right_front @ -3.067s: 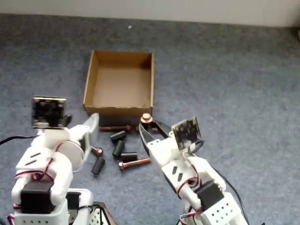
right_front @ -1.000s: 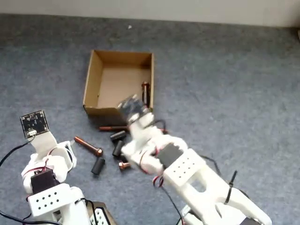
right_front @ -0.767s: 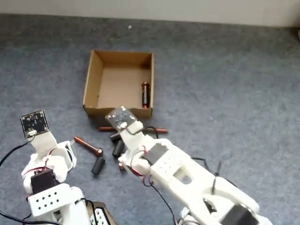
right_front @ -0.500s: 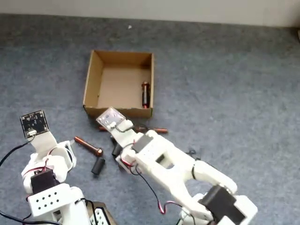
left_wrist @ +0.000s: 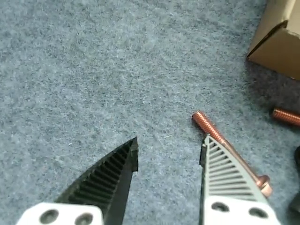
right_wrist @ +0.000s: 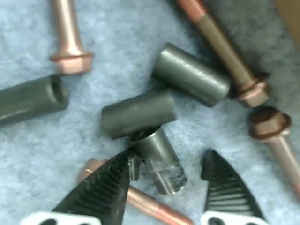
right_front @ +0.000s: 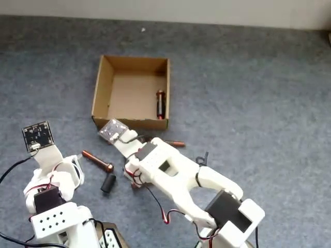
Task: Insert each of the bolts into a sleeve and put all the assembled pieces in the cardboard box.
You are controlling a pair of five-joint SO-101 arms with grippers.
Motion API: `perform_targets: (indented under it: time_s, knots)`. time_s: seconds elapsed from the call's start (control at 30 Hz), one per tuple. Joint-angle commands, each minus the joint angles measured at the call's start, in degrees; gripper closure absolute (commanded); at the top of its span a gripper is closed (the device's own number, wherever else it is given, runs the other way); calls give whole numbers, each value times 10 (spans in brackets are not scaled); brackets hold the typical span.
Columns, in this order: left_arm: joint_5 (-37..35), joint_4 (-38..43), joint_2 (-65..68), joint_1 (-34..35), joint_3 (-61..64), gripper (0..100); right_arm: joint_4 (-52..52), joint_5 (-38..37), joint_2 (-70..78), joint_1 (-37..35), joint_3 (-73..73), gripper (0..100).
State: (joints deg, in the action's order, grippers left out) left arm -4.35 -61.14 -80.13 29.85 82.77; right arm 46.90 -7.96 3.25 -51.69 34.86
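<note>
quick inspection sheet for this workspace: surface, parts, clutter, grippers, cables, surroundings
surface: grey carpet, no marks seen
job's things: cardboard box open, with one assembled piece inside along a side wall; a loose bolt and a lone sleeve lie in front of the box, with more bolts and sleeves piled under the right arm
clutter: nothing seen
grippers: left gripper has its jaws open over bare carpet, with the loose bolt beside one jaw; right gripper has its jaws open over the pile, one sleeve between them
cables: red wires loop along both arms
surroundings: pale strip beyond the carpet's far edge
</note>
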Motion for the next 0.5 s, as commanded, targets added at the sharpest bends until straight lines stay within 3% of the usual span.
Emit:
perform_targets:
  time_s: [0.0,0.2,0.4,0.47]
  knots:
    - [-4,9,-5,5,-3,769,3,-6,11,-7,-20,975]
    - [-3,9,-5,5,-2,769,7,-3,-32,13,-45,995]
    - [-3,11,-5,5,0,769,71,0,-221,72,-7,995]
    - [-3,11,-5,2,-2,769,87,35,-290,98,14,995]
